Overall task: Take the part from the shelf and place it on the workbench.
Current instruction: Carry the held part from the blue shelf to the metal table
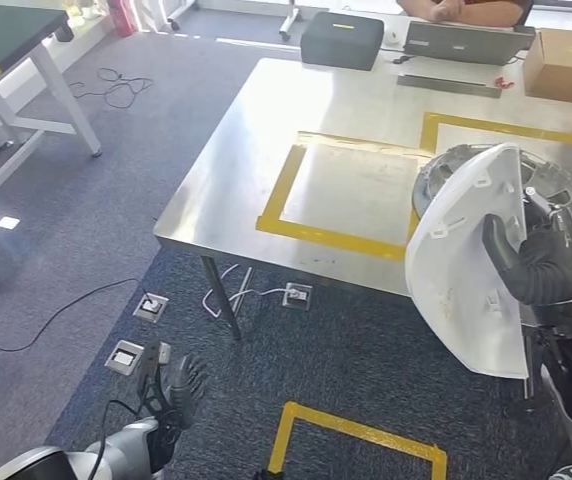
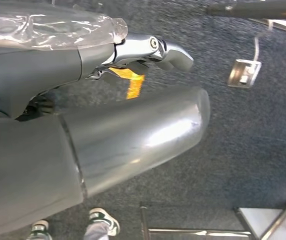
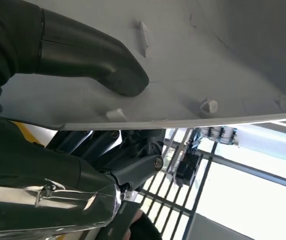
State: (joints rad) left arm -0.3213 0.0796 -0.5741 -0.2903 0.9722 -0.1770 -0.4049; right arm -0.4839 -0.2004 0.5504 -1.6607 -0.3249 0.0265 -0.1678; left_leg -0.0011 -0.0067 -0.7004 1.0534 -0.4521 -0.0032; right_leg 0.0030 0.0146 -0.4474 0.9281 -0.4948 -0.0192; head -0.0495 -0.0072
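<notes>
The pick-up half of the job looks done: the right robot hand [image 1: 543, 262] is clamped on the part [image 1: 468, 265], a large white moulded shell with small tabs on its inner face, and holds it upright in the air at the right of the head view. In the right wrist view the thick dark thumb [image 3: 96, 62] presses flat on the part's pale surface [image 3: 217, 55] while the other fingers [image 3: 132, 162] lie behind its edge, so the grip reads as a firm pinch across the shell's rim. No shelf is to be seen in these views, which suggests the carry is well under way. What is left is the placing. The worktop [image 1: 245, 180], a steel-topped table, fills the middle and upper right of the head view, and the part overlaps its right-hand near edge in the picture without resting on it. A yellow taped rectangle [image 1: 287, 185] marks out a bare patch of the worktop just left of the part, and a round grey ribbed piece [image 1: 449, 170] sits behind the part, partly hidden by it; I judge the taped patch the likely target, though nothing shows that for certain. The left robot hand [image 1: 181, 385] hangs low at the lower left of the head view above the carpet, holding nothing, fingers loosely apart. At the top edge, a person's forearms rest behind a laptop [image 1: 464, 42].
</notes>
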